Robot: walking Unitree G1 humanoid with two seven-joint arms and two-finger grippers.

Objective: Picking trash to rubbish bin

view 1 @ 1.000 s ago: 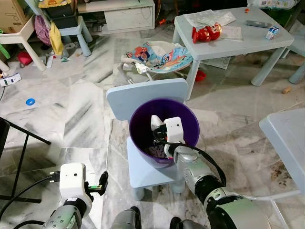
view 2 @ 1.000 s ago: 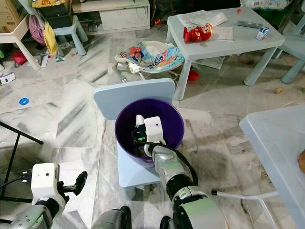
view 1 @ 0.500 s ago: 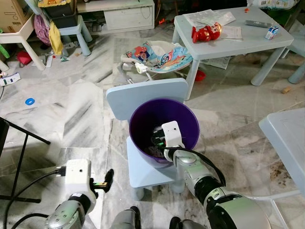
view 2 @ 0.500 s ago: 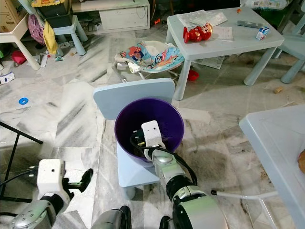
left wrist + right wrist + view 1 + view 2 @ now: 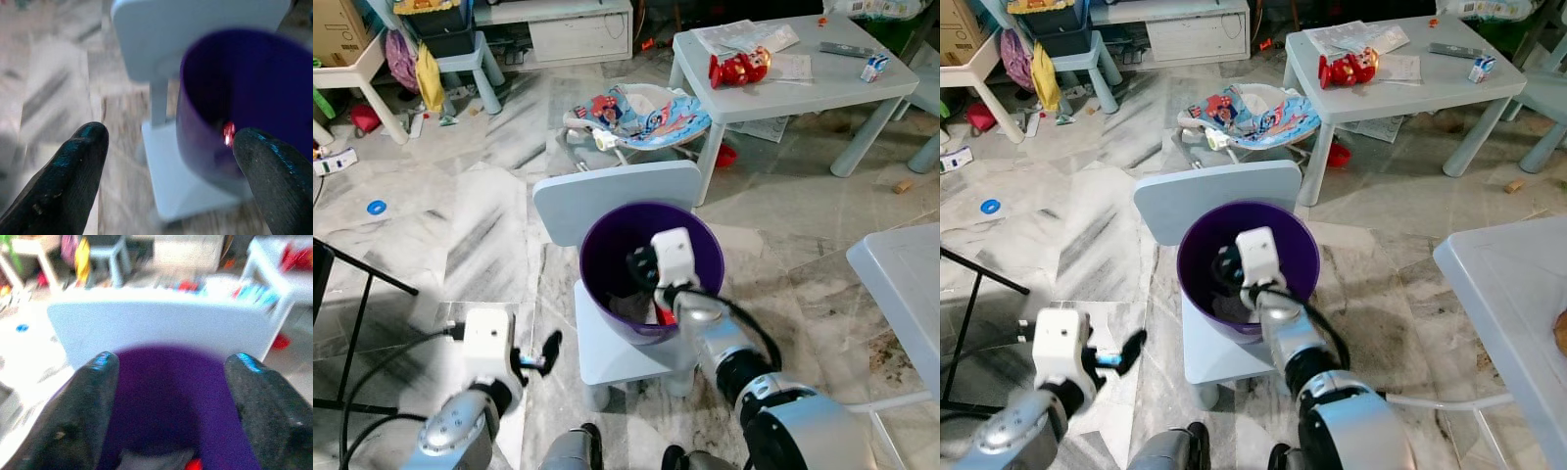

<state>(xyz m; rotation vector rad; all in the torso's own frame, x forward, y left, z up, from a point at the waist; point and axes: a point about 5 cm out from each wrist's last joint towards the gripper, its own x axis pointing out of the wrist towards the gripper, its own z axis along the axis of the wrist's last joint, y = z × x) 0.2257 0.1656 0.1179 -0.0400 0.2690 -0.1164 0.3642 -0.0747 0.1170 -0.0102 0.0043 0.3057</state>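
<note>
Item: our right gripper (image 5: 166, 382), fingers spread and empty, over the purple rubbish bin (image 5: 607, 250) on the small blue chair (image 5: 607, 357), trash (image 5: 628, 307) inside; left gripper (image 5: 171, 161) likewise spread beside it; drop step judged done, next we withdraw upward.

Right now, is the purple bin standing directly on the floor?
No, the purple bin stands on the seat of a small light blue chair, in front of its backrest.
</note>
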